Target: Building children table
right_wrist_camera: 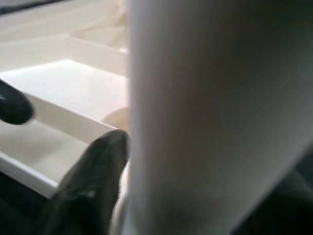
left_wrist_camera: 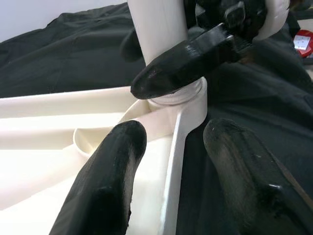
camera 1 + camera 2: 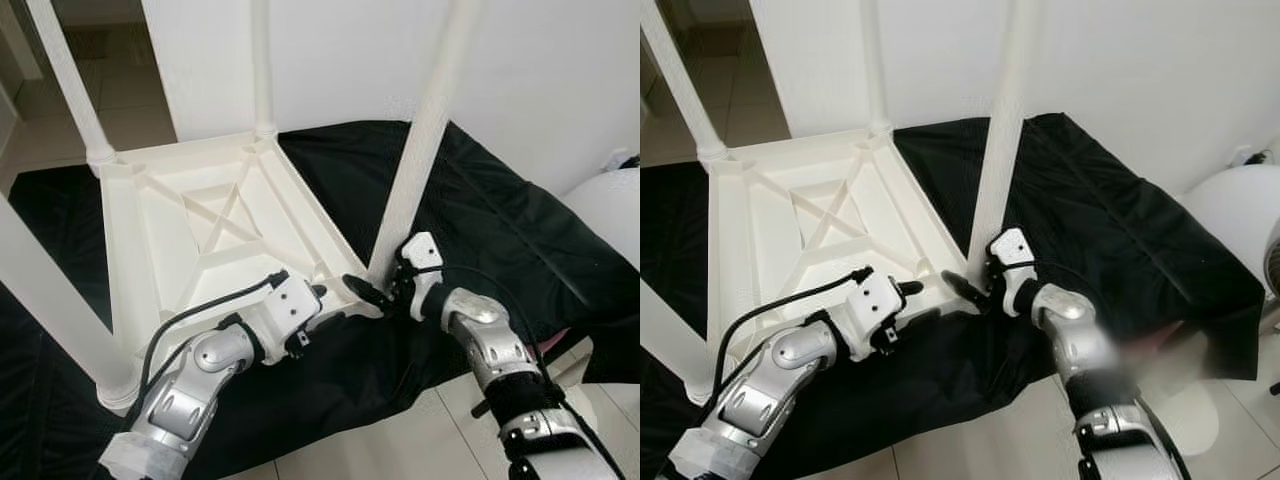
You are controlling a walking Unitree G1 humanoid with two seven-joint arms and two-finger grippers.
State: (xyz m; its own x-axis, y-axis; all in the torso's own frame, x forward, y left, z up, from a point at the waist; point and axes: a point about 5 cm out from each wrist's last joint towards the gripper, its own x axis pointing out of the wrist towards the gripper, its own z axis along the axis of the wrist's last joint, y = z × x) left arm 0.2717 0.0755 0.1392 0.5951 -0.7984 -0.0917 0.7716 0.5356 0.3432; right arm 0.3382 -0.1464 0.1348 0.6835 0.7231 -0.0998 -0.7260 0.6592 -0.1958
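On a black cloth (image 3: 500,230) spread over a raised work surface, a white children's table (image 3: 200,230) is laid upside down, its legs pointing up. At the table corner toward five o'clock, the base of one white leg (image 3: 425,130) is clasped by the right gripper (image 3: 385,290), its fingers narrowed around it. From about eight o'clock of that corner, the left gripper (image 2: 171,166) is held with fingers (image 2: 107,181) spread wide astride the table's rim, grasping nothing.
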